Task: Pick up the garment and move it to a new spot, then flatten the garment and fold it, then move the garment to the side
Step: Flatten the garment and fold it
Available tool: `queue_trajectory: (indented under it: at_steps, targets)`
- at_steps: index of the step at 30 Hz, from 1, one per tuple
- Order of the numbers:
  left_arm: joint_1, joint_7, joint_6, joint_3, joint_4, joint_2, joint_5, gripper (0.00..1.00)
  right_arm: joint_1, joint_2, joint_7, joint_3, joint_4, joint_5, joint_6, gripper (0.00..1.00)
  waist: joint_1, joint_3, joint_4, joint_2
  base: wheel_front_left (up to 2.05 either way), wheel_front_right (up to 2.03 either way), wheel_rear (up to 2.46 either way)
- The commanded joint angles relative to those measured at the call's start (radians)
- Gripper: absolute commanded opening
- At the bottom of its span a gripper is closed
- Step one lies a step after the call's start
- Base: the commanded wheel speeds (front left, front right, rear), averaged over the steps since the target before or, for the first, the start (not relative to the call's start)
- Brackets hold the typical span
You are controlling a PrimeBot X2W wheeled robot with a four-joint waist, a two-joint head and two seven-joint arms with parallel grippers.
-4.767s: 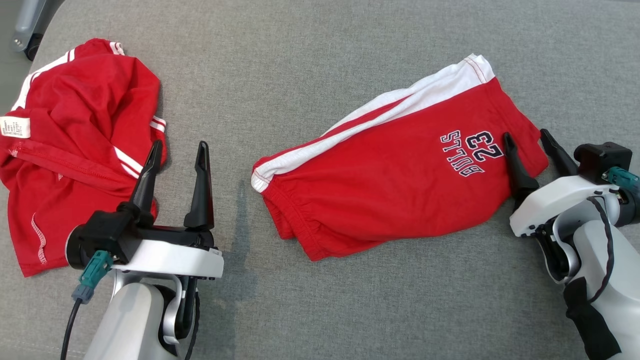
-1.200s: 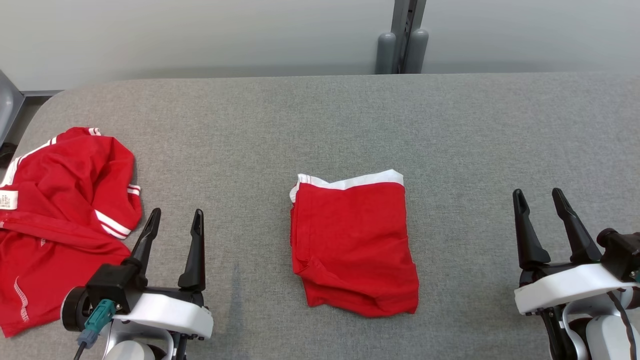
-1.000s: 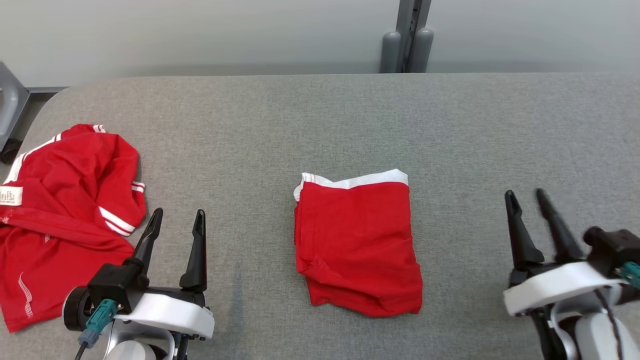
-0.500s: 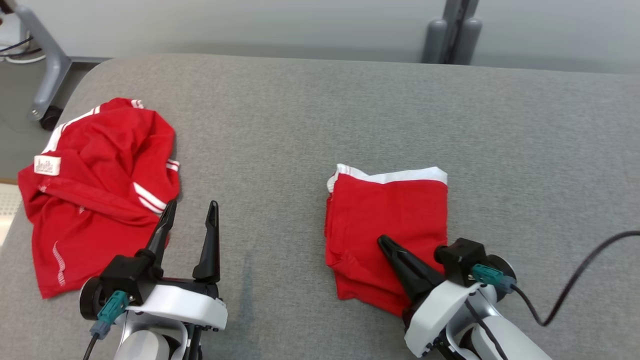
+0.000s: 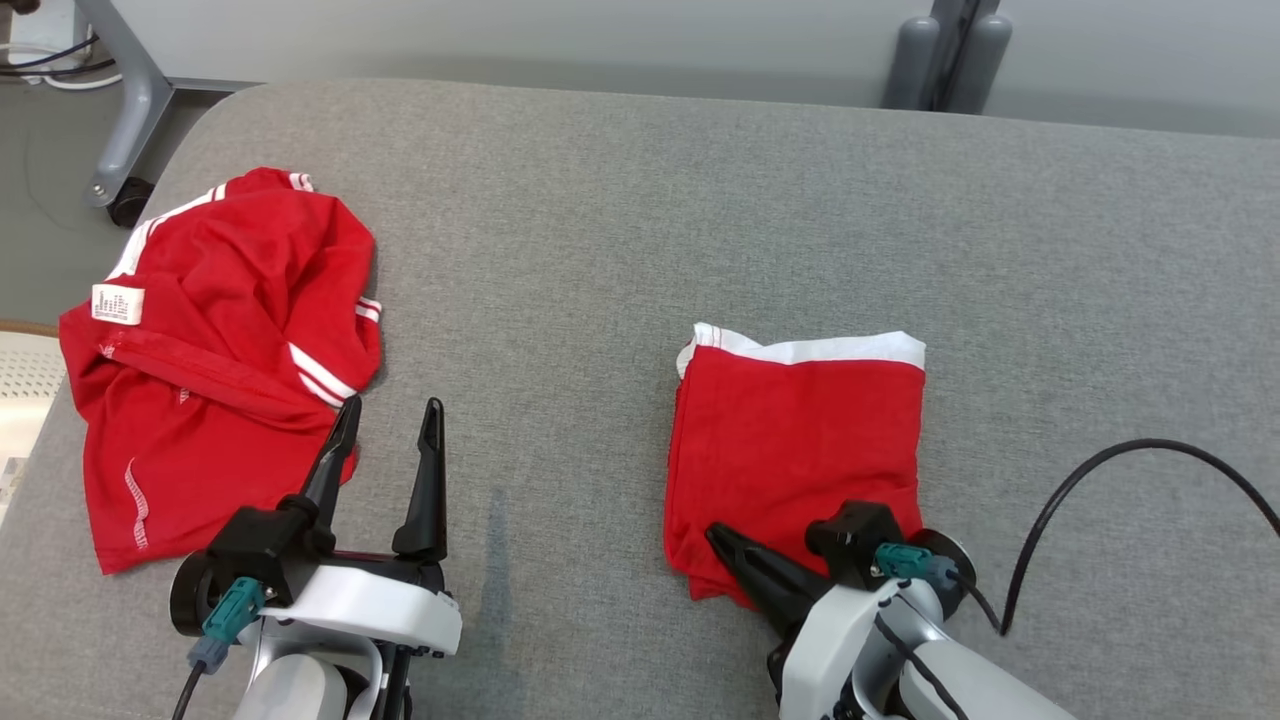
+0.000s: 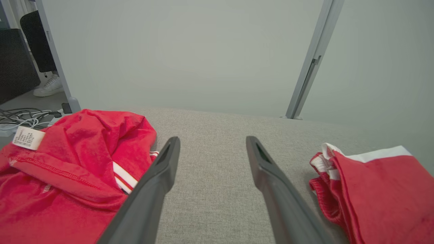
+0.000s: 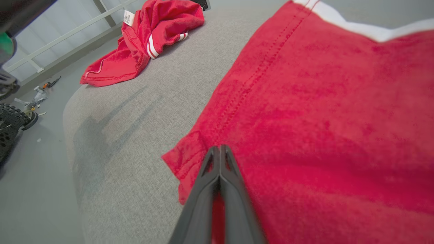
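The garment (image 5: pixel 800 440) is a red pair of shorts with a white band, folded into a rectangle on the grey table (image 5: pixel 600 200). My right gripper (image 5: pixel 715 533) is shut, its fingers pressed together and lying over the garment's near left corner. In the right wrist view the joined tips (image 7: pixel 219 147) rest on the red cloth (image 7: pixel 322 101) just inside its edge; no fabric shows pinched between them. My left gripper (image 5: pixel 391 410) stands open and empty over bare table, to the left of the garment (image 6: pixel 383 189). Its fingers (image 6: pixel 213 140) point away from me.
A second red garment (image 5: pixel 220 350) with white stripes lies crumpled at the table's left end, to the left of my left gripper. A black cable (image 5: pixel 1100 460) loops over the table to the right. Grey posts (image 5: pixel 945 50) and a wheeled stand leg (image 5: pixel 120 130) stand beyond the table.
My right gripper has shut and swung left from the table's right side onto the garment's near left corner. The head camera has shifted. The left gripper has kept its place.
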Motion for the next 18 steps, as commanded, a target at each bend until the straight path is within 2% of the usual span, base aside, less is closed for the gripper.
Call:
queue_trajectory:
  at_steps: [1,7,11,14,18]
  targets:
    - [-0.011,-0.006,-0.005,0.005,0.001,0.003,0.001,1.0,-0.005,-0.01,-0.01,0.008,-0.003,0.01,0.0,0.0,0.0,0.0,-0.004,0.0,0.0,0.0,0.0]
    - [-0.009,-0.008,-0.005,0.007,0.007,0.008,0.004,1.0,0.021,-0.031,-0.004,0.067,-0.031,0.05,0.0,0.0,0.0,-0.005,-0.029,0.0,0.0,0.0,0.0]
    - [-0.005,-0.009,-0.005,0.006,0.009,0.014,0.005,1.0,0.021,-0.037,-0.031,0.068,-0.061,0.067,0.0,0.0,0.0,-0.011,-0.048,0.0,0.0,0.0,0.0]
    - [0.0,-0.009,-0.002,0.007,0.009,0.02,0.005,1.0,0.019,-0.042,-0.066,0.027,-0.08,0.069,0.0,0.0,0.0,-0.02,-0.061,0.0,0.0,0.0,0.0]
    - [0.011,-0.005,0.006,0.008,0.004,0.029,0.006,1.0,0.03,-0.045,-0.105,-0.101,-0.096,0.053,0.0,0.0,0.0,-0.036,-0.075,0.0,0.0,0.0,0.0]
